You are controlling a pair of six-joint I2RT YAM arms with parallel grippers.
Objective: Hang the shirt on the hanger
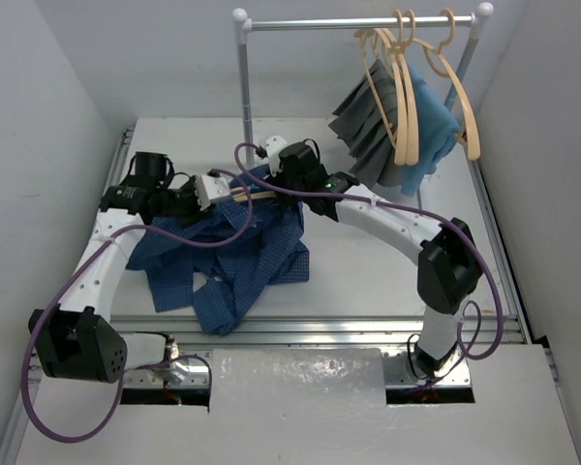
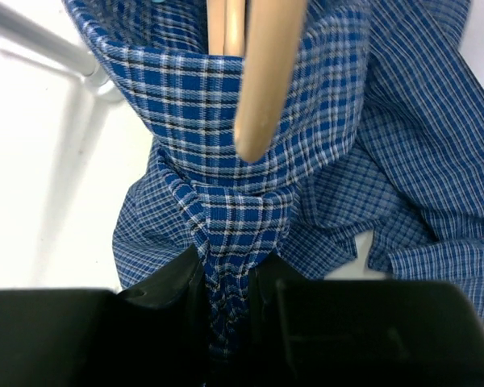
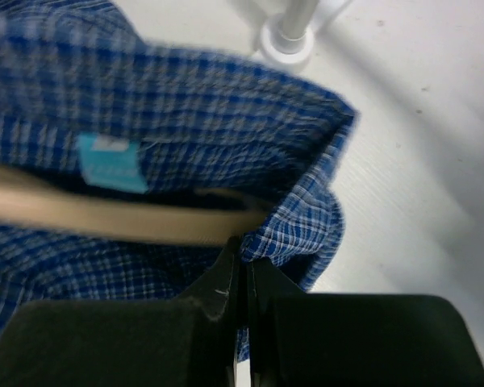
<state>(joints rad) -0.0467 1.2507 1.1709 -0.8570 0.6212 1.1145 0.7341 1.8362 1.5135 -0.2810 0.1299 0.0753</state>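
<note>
The blue checked shirt lies crumpled on the table's left-middle, its collar end lifted between both grippers. A tan wooden hanger lies inside the collar; one arm tip shows in the left wrist view, and its bar shows blurred in the right wrist view below a teal label. My left gripper is shut on a bunched fold of the shirt, the fabric squeezed between the jaws. My right gripper is shut on the shirt's edge at the jaw tips, right beside the hanger.
A metal clothes rack stands at the back; its foot shows in both wrist views. Several tan hangers, a dark grey garment and a teal cloth hang at its right end. White walls close in both sides.
</note>
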